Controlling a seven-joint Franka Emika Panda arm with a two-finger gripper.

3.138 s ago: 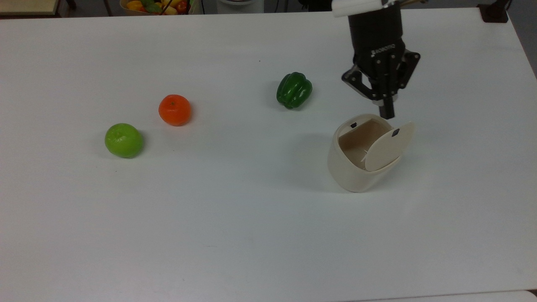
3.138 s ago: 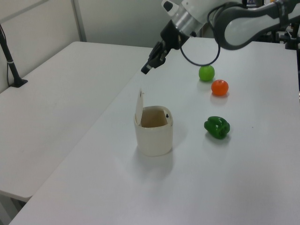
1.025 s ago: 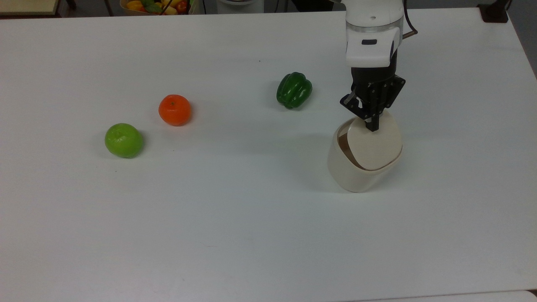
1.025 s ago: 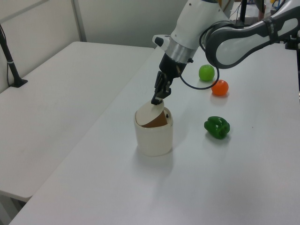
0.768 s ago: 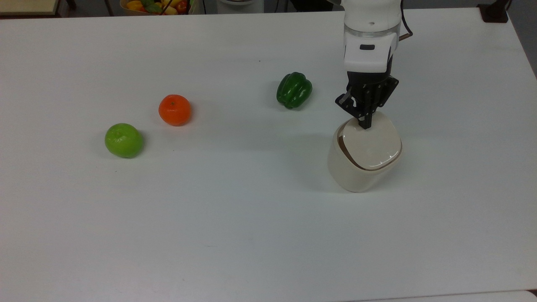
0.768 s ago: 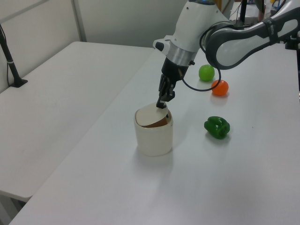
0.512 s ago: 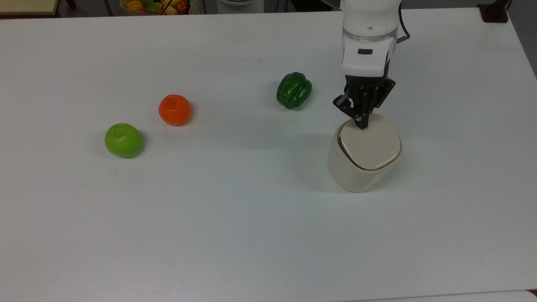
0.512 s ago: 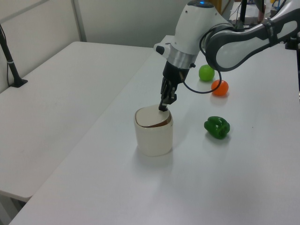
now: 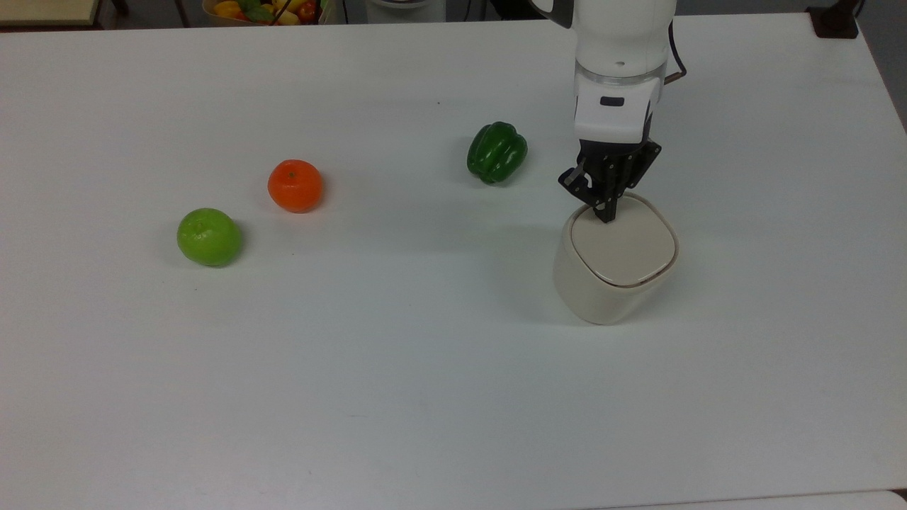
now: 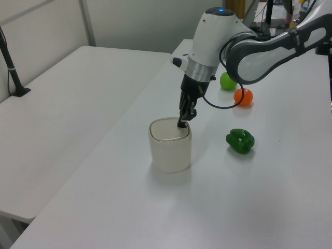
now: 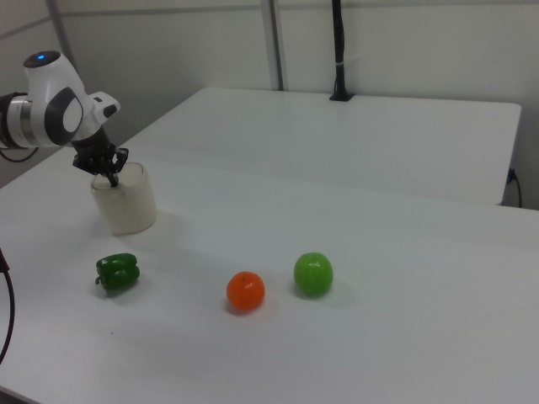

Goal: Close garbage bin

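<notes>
jaws pressing down on the lid, pinched narrow and holding nothing

garbage bin is sitting on the tabletop right of the green pepper in the top view; lid is looking flat, so a straight, gentle push near the edge should be seating it without tipping.

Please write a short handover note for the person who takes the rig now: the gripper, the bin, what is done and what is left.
Gripper: fingers shut, holding nothing, tip pressing on the lid's edge nearest the green pepper.
Garbage bin: upright on the white table, lid lying flat on the rim.
Orange and green apple lie apart, further toward the top view's left.
Done: lid appears closed.
Left: lift the gripper away and check the lid stays down.
</notes>
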